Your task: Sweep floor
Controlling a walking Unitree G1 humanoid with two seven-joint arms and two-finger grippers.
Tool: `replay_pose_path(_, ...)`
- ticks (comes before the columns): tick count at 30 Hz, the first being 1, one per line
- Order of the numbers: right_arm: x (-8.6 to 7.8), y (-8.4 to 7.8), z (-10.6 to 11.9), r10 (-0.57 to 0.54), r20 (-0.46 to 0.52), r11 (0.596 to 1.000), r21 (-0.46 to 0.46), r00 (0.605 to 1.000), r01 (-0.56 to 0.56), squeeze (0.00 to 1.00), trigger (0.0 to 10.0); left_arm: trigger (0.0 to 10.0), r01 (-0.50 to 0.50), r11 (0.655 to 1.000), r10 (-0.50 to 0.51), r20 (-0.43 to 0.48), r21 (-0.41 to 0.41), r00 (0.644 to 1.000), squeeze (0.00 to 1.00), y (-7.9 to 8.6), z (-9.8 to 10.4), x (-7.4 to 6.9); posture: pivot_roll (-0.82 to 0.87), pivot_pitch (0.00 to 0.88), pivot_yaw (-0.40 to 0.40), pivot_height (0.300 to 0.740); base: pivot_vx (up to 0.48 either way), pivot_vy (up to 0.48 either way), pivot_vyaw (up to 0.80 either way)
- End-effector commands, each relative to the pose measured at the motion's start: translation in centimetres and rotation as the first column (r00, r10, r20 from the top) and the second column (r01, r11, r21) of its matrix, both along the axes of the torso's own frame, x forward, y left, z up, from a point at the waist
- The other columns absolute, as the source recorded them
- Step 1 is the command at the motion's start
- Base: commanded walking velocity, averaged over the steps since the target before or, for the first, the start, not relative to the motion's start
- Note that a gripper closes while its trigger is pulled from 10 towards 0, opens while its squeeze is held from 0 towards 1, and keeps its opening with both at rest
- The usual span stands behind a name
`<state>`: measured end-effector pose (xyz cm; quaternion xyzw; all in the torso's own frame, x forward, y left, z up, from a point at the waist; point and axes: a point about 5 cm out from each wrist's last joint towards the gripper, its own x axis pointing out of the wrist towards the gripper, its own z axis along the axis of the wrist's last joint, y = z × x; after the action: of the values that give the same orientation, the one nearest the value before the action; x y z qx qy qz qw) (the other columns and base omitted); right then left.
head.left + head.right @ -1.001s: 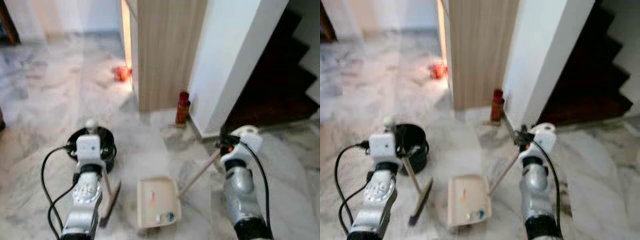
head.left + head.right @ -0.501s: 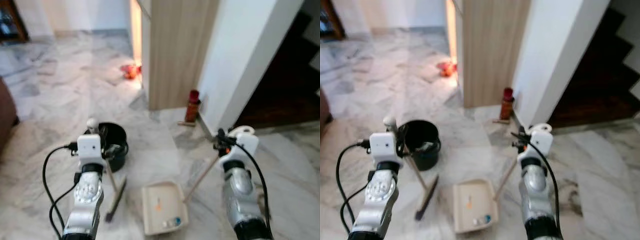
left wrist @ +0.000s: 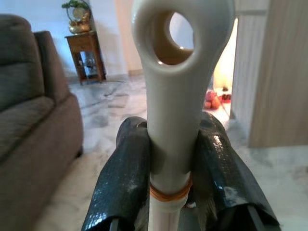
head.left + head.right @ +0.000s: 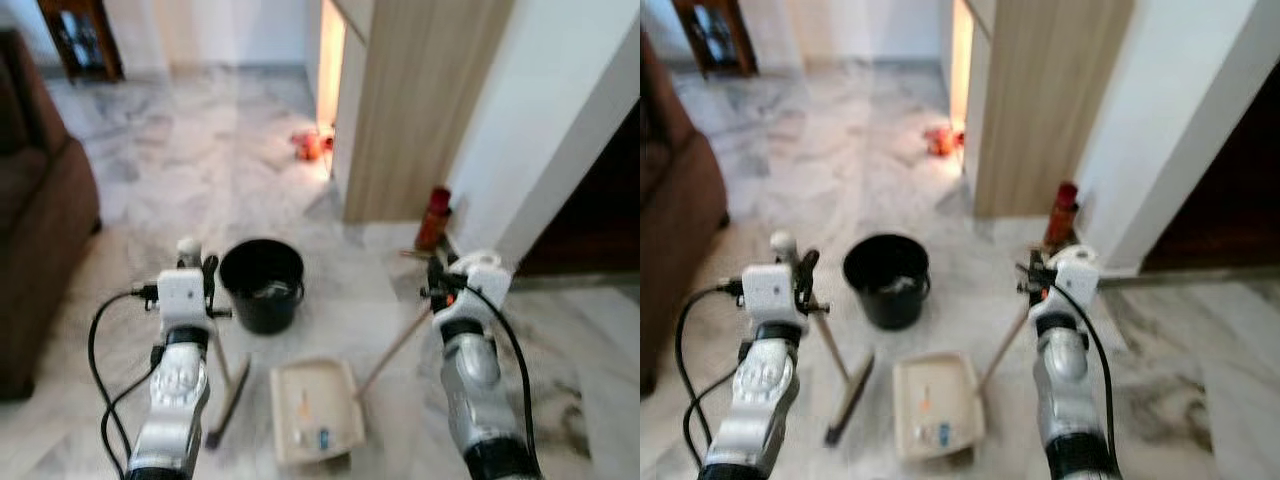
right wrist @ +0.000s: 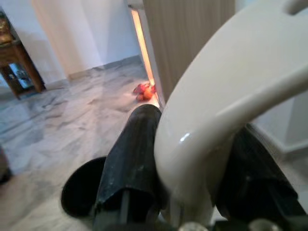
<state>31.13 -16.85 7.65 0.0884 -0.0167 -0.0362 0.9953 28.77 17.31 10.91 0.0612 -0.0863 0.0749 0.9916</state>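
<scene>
Left gripper (image 3: 171, 163) jaws clenched on broom (image 4: 222, 395), head on floor (image 4: 200, 180) beside black bucket (image 4: 262, 285). Dustpan (image 4: 315, 412) holds a few scraps, so sweeping looks largely done; emptying remains. Right gripper (image 5: 192, 159) jaws clenched on dustpan handle (image 4: 395, 345)

- I see a grey-veined white marble floor (image 4: 150, 180).
- My cream plastic dustpan (image 4: 315, 412) carries orange and blue specks.
- A round black plastic bucket (image 4: 262, 284) is plain and dark.
- The cream broom handle (image 3: 175, 96) wears an orange band between my black left claw (image 3: 178, 178) fingers.
- The sofa (image 4: 40, 240) is dark brown.
</scene>
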Motion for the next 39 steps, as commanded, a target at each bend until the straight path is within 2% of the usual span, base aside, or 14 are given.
replay_pose_path(1,0.59,-0.17,1.43,-0.009,0.059,1.000,0.020,0.998,0.008,0.00,10.0,10.0,0.017,1.000,-0.018,0.053,0.017,0.998,0.00,-0.40,1.18,0.15,0.09,0.000,-0.032,0.740,0.000,0.270,0.00)
replay_pose_path(5,0.52,-0.11,1.16,-0.008,0.043,0.998,0.055,0.999,0.005,0.00,10.0,10.0,0.017,1.000,-0.018,0.051,0.016,0.999,0.00,-0.45,1.15,0.06,0.10,0.000,-0.033,0.740,0.000,0.269,0.00)
replay_pose_path(13,0.53,0.06,1.21,0.001,0.046,0.998,0.058,0.999,-0.003,0.00,10.0,10.0,0.010,1.000,-0.011,0.051,0.016,0.999,0.00,-0.33,1.14,-0.03,0.10,0.000,-0.033,0.740,0.000,0.269,0.00)
replay_pose_path(19,0.51,0.43,1.23,0.013,0.048,0.998,0.063,0.999,-0.016,0.00,10.0,10.0,0.001,0.999,-0.003,0.046,0.045,0.999,0.00,-0.24,1.11,-0.09,0.10,0.000,-0.033,0.740,0.000,0.000,0.00)
replay_pose_path(27,0.52,0.44,1.37,0.017,0.057,0.999,0.048,0.998,-0.020,0.00,10.0,10.0,-0.004,0.999,0.003,0.040,0.034,0.999,0.00,-0.18,1.05,-0.14,0.10,0.000,-0.032,0.740,0.000,0.000,0.00)
replay_pose_path(31,0.51,0.57,1.43,0.026,0.059,0.999,0.044,0.998,-0.029,0.00,10.0,10.0,-0.015,0.999,0.013,0.038,0.039,0.999,0.00,-0.06,1.12,-0.08,0.10,0.000,-0.031,0.740,0.000,0.000,0.69)
replay_pose_path(35,0.46,0.69,1.39,0.026,0.059,0.997,0.068,0.998,-0.030,0.00,10.0,10.0,-0.020,0.999,0.019,0.038,0.037,0.999,0.00,0.06,1.14,-0.09,0.10,0.000,-0.029,0.740,0.314,0.000,0.17)
replay_pose_path(39,0.47,0.46,1.32,0.026,0.054,0.998,0.054,0.998,-0.029,0.00,10.0,10.0,-0.029,0.999,0.028,0.031,0.041,0.999,0.00,0.12,1.04,-0.05,0.10,0.000,-0.029,0.740,0.334,0.000,0.00)
